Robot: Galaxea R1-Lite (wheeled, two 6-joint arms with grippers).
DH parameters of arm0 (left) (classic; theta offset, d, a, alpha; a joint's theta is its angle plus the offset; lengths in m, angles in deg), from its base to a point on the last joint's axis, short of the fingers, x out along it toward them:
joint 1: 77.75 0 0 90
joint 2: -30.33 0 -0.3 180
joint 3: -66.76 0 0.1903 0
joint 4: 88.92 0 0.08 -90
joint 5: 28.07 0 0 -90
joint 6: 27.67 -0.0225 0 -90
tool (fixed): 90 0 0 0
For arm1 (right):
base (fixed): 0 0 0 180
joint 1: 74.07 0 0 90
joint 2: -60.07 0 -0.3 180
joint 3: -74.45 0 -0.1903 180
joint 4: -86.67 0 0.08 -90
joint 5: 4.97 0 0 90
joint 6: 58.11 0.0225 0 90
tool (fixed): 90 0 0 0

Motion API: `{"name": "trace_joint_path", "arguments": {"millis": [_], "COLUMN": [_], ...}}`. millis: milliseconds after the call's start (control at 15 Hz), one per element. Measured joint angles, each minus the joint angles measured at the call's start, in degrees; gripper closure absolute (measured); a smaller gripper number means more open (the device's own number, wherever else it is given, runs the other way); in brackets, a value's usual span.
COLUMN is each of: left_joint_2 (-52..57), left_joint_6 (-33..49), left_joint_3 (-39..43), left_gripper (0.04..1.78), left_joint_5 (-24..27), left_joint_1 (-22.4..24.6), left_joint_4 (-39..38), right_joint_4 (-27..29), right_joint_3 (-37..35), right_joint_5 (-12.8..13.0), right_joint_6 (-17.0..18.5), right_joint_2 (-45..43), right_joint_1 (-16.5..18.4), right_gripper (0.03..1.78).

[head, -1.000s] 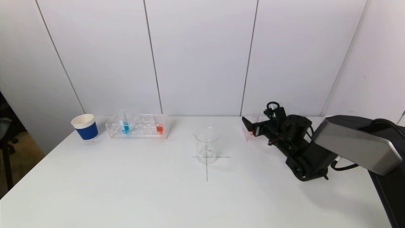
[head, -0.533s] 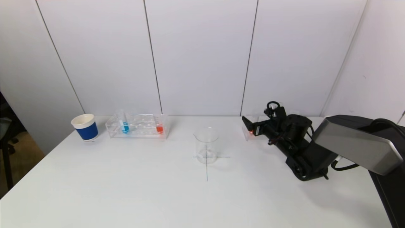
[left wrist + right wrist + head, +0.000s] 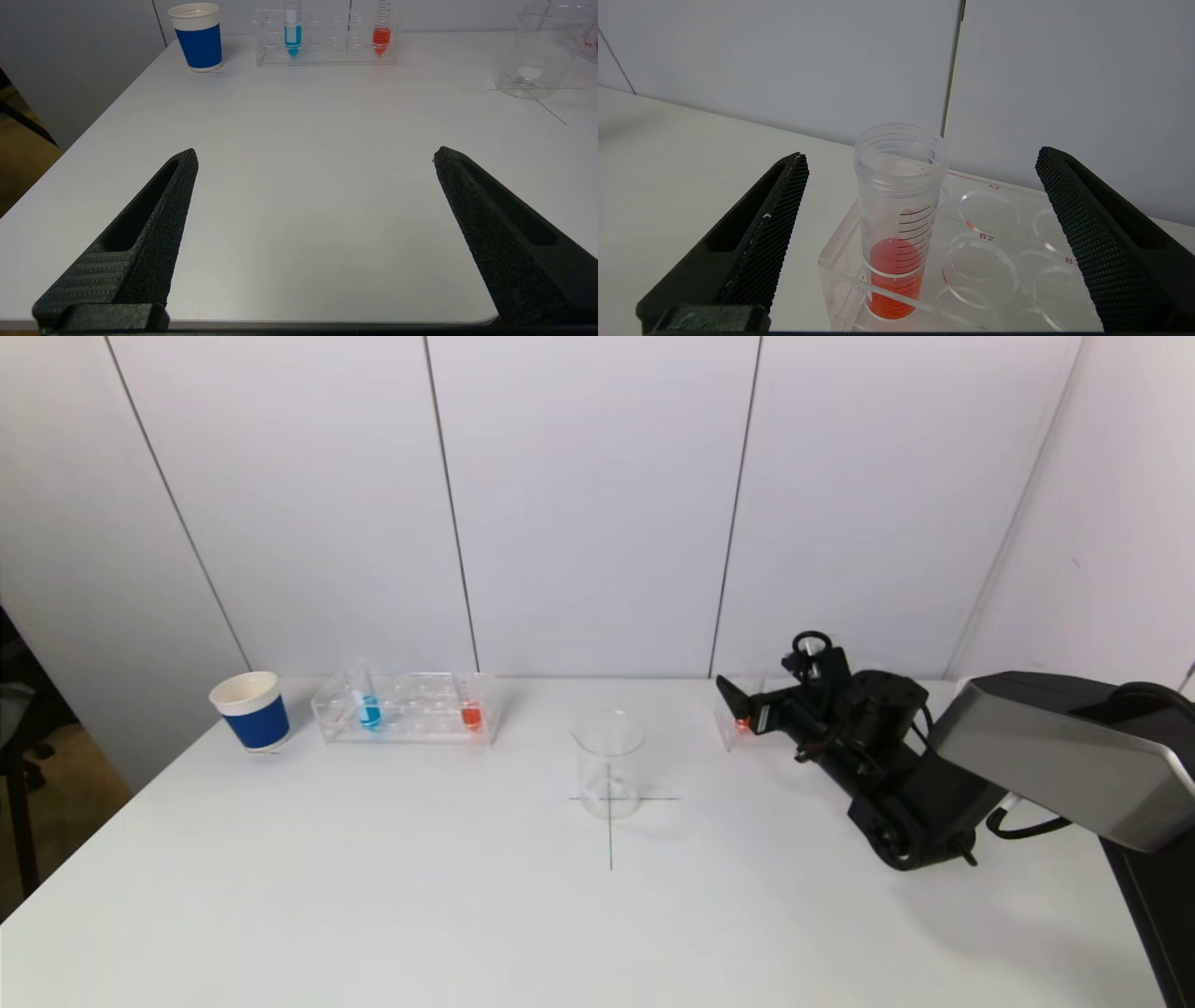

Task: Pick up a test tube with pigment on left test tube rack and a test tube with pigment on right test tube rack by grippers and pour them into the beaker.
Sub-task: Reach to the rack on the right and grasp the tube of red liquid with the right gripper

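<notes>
The right gripper [image 3: 922, 161] is hovering at the right rack [image 3: 999, 261], its fingers [image 3: 761, 233] spread wide on both sides of the tube with red liquid [image 3: 899, 224] — not touching it. This tube is standing upright in a corner hole. The left gripper [image 3: 315, 156] is waiting high over the table [image 3: 303, 186], fingers also spread and gripping nothing. The left rack [image 3: 408, 707] is carrying a blue tube [image 3: 370, 707] and a red tube [image 3: 471, 711] — the beaker [image 3: 610, 763] is standing between the racks.

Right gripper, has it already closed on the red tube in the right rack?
No, the right gripper is open, its fingers standing well apart on either side of the red tube.
</notes>
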Motion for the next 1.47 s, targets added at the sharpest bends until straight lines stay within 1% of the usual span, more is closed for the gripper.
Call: {"name": "trace_joint_path", "arguments": {"millis": [400,867,1000,1467], "left_joint_2": [0.00,0.00,0.00,0.00], "left_joint_6": [0.02,0.00,0.00,0.02], "left_joint_3": [0.00,0.00,0.00,0.00], "left_gripper": [0.06,0.06,0.06,0.06], "left_joint_5": [0.02,0.00,0.00,0.00], "left_joint_1": [0.00,0.00,0.00,-0.02], "left_joint_4": [0.00,0.00,0.00,0.00], "right_joint_4": [-0.11,-0.09,-0.07,-0.07], "right_joint_3": [-0.21,0.12,0.34,0.45], "right_joint_5": [0.10,0.11,0.62,0.73], "right_joint_6": [-0.22,-0.22,-0.22,-0.30], "right_joint_2": [-0.28,0.18,0.41,0.73], "right_joint_1": [-0.05,-1.54,-1.93,-1.84], "right_gripper": [0.04,0.04,0.04,0.04]}}
